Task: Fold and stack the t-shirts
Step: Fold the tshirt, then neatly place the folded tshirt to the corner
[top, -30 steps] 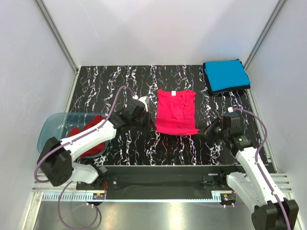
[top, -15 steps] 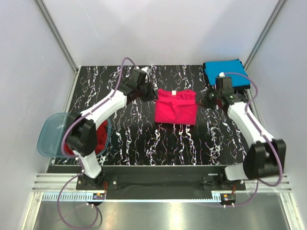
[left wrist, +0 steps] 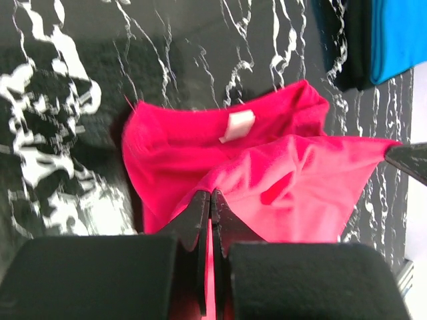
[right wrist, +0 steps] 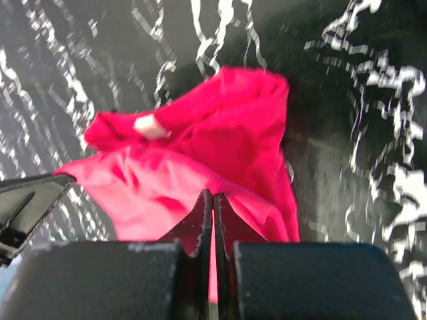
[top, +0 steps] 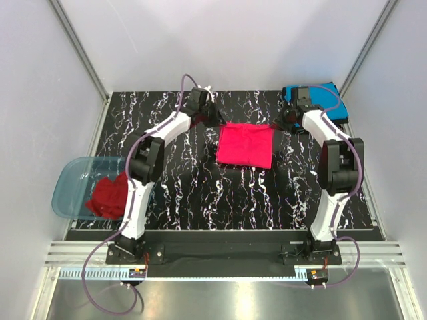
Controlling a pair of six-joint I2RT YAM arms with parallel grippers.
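The left gripper (left wrist: 210, 200) and right gripper (right wrist: 213, 199), each pinching a corner of the pink-red t-shirt (top: 245, 147), had carried its near hem toward the far edge of the table (top: 187, 193) (half-fold judged nearly complete).

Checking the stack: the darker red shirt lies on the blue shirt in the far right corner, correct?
No. The darker red shirt lies in the plastic tub at the left, not on the blue shirt; the top view shows it.

White arm links (top: 170, 127), black motor joints (top: 142, 159), looping purple cables (top: 182, 90), black tapered pincer fingers (left wrist: 190, 217)
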